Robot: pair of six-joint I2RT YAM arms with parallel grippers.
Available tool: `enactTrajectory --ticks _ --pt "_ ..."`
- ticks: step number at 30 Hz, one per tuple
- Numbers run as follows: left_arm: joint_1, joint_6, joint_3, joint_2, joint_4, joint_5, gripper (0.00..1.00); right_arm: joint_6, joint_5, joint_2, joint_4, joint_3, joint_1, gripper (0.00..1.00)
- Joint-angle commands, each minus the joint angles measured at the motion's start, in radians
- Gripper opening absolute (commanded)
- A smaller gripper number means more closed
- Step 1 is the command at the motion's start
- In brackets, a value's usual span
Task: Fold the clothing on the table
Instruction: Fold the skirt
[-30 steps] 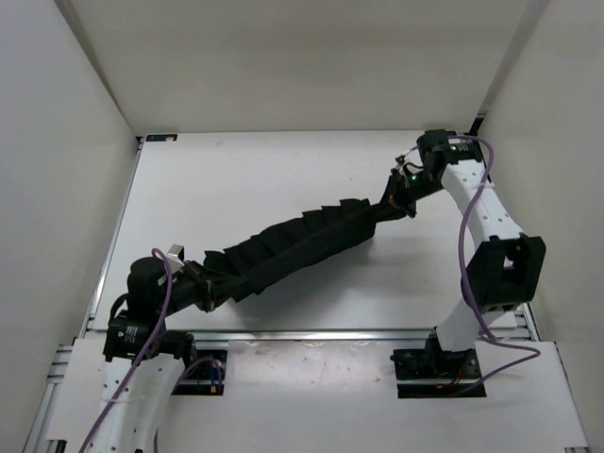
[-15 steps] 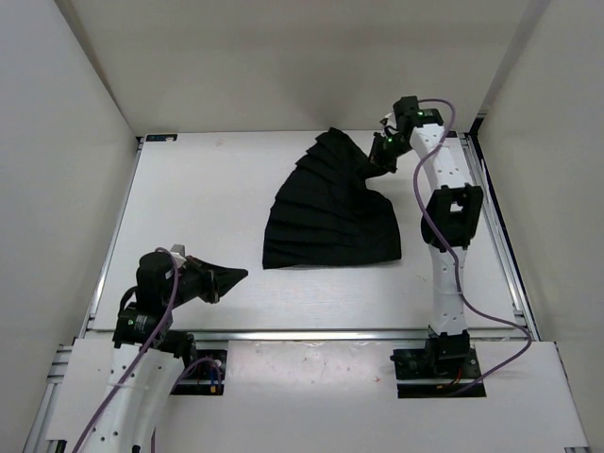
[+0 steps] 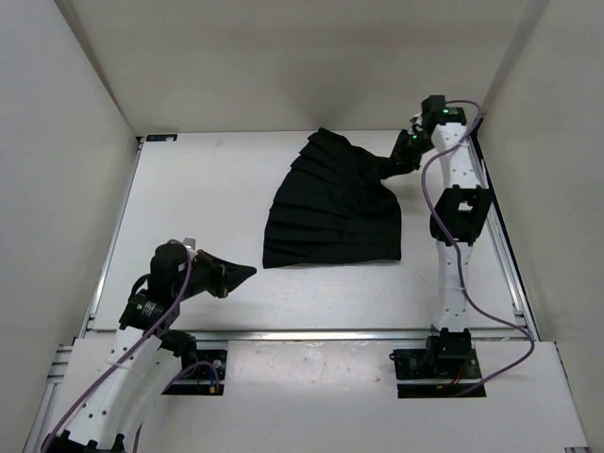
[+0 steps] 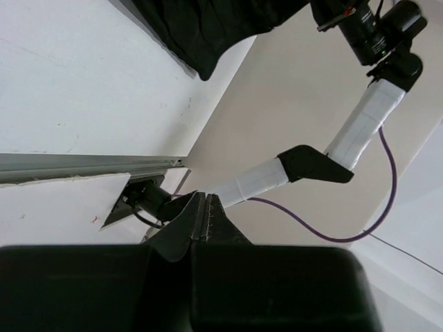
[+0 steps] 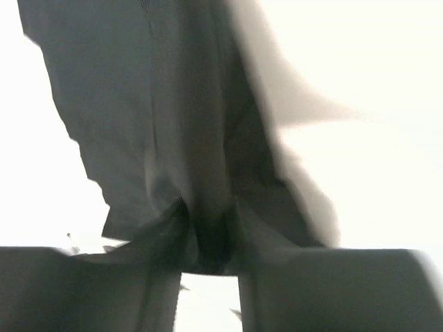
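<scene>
You have one piece of clothing point(image 3: 330, 212), one tabletop point(image 3: 189, 208) and two arms, each with one hand. The clothing lies on the far right part of the tabletop, spread as a dark fan with its pleats running side to side. Its far right corner is drawn up to a point at the right hand point(image 3: 394, 167).

The right wrist view is blurred. You can only make out dark fabric point(image 5: 159, 104) gathered into the gap between the two fingers point(image 5: 90, 290), so the right hand is pinched on that corner. In the left wrist view the clothing point(image 4: 201, 34) is cut off at the top edge.

Your right arm stands tall along the right side, reaching to the far edge with the hand angled down toward the cloth. Your left arm is low at the near left. The left hand point(image 3: 245, 272) points right, well apart from the clothing, with its fingers point(image 4: 201, 218) pressed together on nothing.
</scene>
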Motion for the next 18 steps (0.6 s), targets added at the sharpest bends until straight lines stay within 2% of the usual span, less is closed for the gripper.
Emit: enactTrajectory --ticks 1,2,3,5,9,10,12,14,16,18 --pt "-0.002 -0.019 0.003 -0.041 0.027 -0.035 0.0 0.025 0.128 -0.03 -0.045 0.104 -0.12 0.41" --pt "0.006 -0.019 0.006 -0.043 0.018 -0.029 0.0 0.022 0.156 -0.04 -0.043 0.111 -0.155 0.47" --pt "0.007 -0.01 0.009 -0.044 0.003 -0.032 0.0 0.009 0.175 -0.044 -0.059 0.123 -0.191 0.63" --pt "0.015 0.012 0.023 -0.035 -0.011 -0.025 0.0 -0.007 0.137 -0.052 -0.079 0.117 -0.234 0.81" --pt "-0.014 0.11 0.06 0.035 -0.006 -0.05 0.03 -0.027 0.06 -0.109 -0.079 -0.037 -0.252 0.86" --pt "-0.044 0.16 0.083 0.078 0.021 -0.081 0.08 -0.022 0.054 -0.133 -0.079 -0.094 -0.239 0.86" --pt "-0.097 0.254 0.133 0.184 0.073 -0.153 0.32 -0.033 0.061 -0.184 -0.077 -0.143 -0.199 0.86" --pt "-0.179 0.396 0.242 0.286 0.092 -0.247 0.72 -0.03 0.069 -0.205 -0.077 -0.178 -0.173 0.86" --pt "-0.291 0.594 0.317 0.382 0.109 -0.375 0.99 -0.037 0.06 -0.23 -0.076 -0.216 -0.173 0.85" --pt "-0.321 0.702 0.347 0.468 0.197 -0.384 0.99 -0.034 0.058 -0.256 -0.074 -0.234 -0.17 0.85"
